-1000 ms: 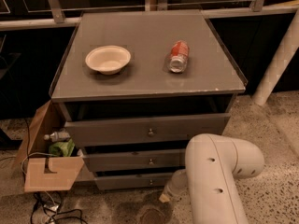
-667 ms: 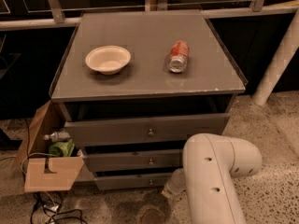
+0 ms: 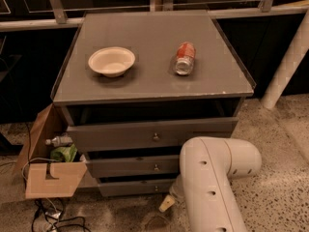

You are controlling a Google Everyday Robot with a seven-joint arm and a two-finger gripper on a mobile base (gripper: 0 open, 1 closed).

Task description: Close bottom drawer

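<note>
Speckled floor (image 3: 282,129) surrounds a grey cabinet (image 3: 231,88) set against a dark wall. Low in front of it we see the gripper (image 3: 167,202), a pale tip poking out from under the bulky white arm (image 3: 212,178), just beside the right part of the bottom drawer (image 3: 130,188). We cannot tell whether it is released or clenched. That drawer stands a little open, a dark gap above its front, below the middle drawer (image 3: 125,167) and the top drawer (image 3: 116,135). On the cabinet top we find a bowl (image 3: 111,61) and a can (image 3: 184,58) lying on its side, well apart. A cardboard box (image 3: 50,178) stands at the cabinet's left, with cables (image 3: 48,219) on the floor before it.
</note>
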